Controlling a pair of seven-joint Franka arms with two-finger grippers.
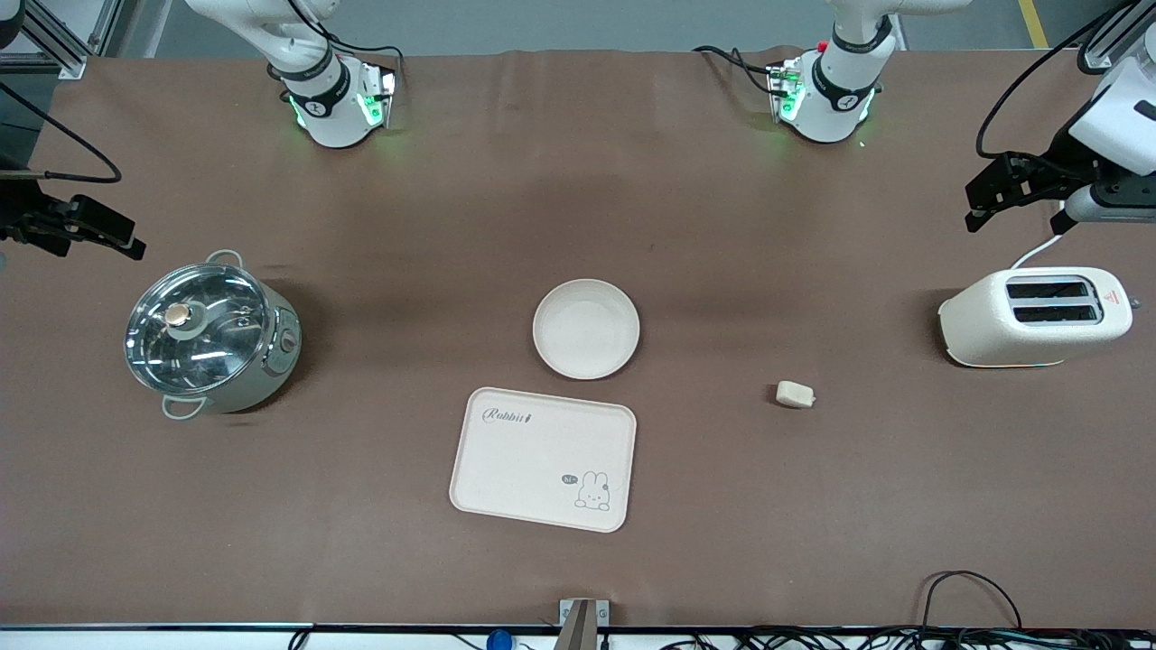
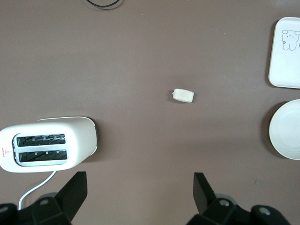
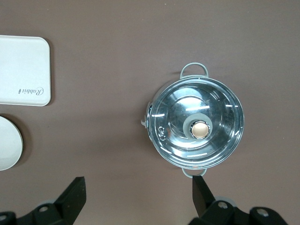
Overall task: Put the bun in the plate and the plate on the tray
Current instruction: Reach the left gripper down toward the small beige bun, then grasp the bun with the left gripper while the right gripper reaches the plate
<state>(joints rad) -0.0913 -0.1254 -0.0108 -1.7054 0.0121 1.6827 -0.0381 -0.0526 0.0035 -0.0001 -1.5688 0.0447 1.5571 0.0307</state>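
Observation:
The small cream bun (image 1: 795, 394) (image 2: 183, 95) lies on the brown table between the plate and the toaster, nearer the front camera than both. The round cream plate (image 1: 586, 328) (image 2: 288, 131) (image 3: 7, 143) sits empty at mid-table. Just nearer the camera lies the rectangular "Rabbit" tray (image 1: 542, 459) (image 2: 286, 51) (image 3: 23, 70), also empty. My left gripper (image 1: 974, 206) (image 2: 139, 180) hangs open and empty in the air beside the toaster at the left arm's end. At the right arm's end, my right gripper (image 1: 126, 236) (image 3: 138, 185) is open and empty above bare table beside the pot.
A cream two-slot toaster (image 1: 1034, 316) (image 2: 47, 143) with a white cord stands at the left arm's end. A steel pot with a glass lid (image 1: 209, 334) (image 3: 196, 123) stands at the right arm's end. Cables run along the table's front edge.

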